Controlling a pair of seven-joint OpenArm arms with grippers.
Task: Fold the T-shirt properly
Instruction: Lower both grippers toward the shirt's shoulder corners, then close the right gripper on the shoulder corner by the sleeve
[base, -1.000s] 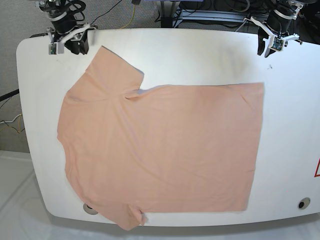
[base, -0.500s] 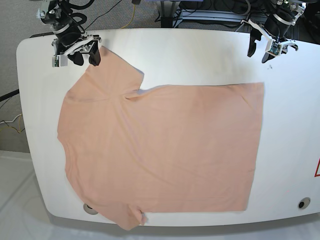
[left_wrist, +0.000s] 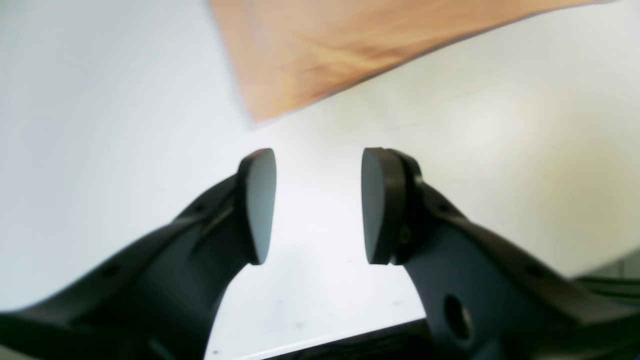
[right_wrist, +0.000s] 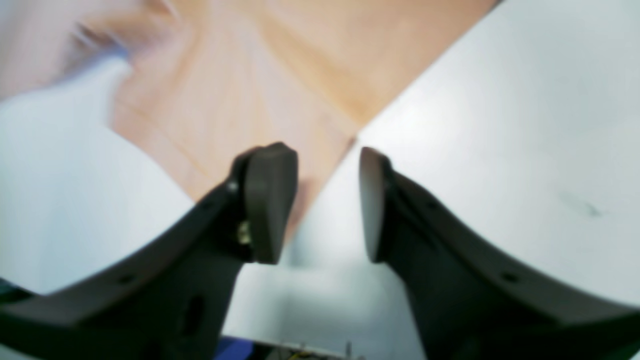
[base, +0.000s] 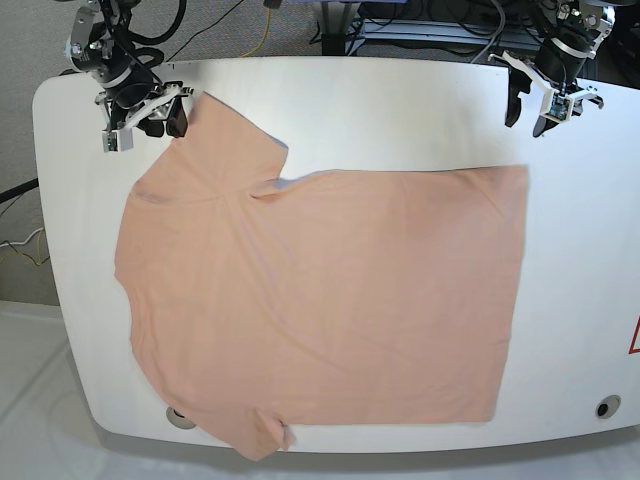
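Note:
The peach T-shirt (base: 320, 290) lies spread flat on the white table (base: 400, 110), its neck end at the left and its hem at the right. My right gripper (base: 160, 125) is open and hovers at the tip of the far-left sleeve; in the right wrist view the T-shirt's sleeve corner (right_wrist: 250, 90) lies just ahead of the open right gripper (right_wrist: 327, 205). My left gripper (base: 528, 118) is open above bare table, just behind the far-right hem corner. In the left wrist view the T-shirt's hem corner (left_wrist: 310, 55) lies ahead of the left gripper (left_wrist: 317, 205).
The table's far edge runs just behind both grippers, with cables (base: 250, 30) and equipment beyond it. Round holes sit at the front right (base: 607, 407) and the front left (base: 180, 418). A red mark (base: 634, 338) is at the right edge.
My right gripper has come down and toward the sleeve tip, then shifted slightly left. My left gripper has shifted a little near the hem corner. The T-shirt has not moved.

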